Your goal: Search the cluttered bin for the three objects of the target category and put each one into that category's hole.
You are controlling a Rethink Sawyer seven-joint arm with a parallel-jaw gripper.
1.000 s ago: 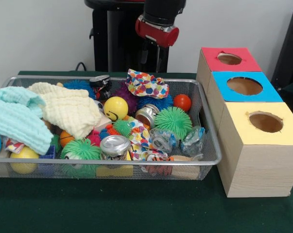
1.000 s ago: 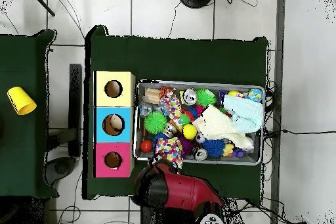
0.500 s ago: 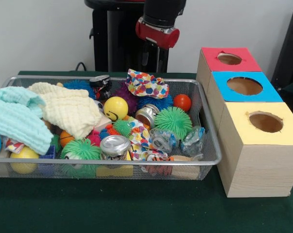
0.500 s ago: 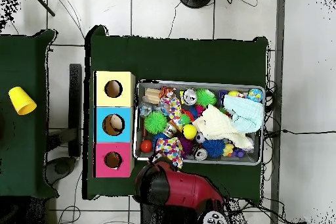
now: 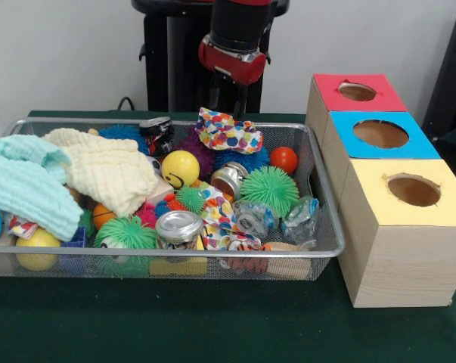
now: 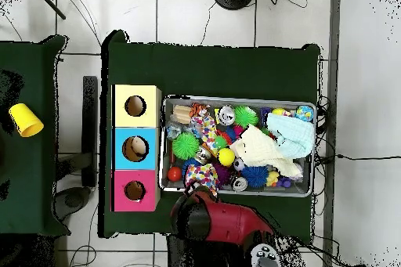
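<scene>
one camera stands low and near, in front of the table, facing the wire bin point(image 5: 318, 189) and three boxes point(image 5: 379, 136). the other hangs high above, looking straight down. both share the bin point(image 6: 166, 135), the boxes point(image 6: 117, 148) and the green table point(image 6: 211, 68).

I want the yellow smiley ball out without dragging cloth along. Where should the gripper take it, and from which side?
Likely best from straight above, closing across the widest part of the yellow ball. Its top half sits bare among the clutter, while the cream cloth presses close on one side, so set the fingers clear of that cloth edge.
</scene>
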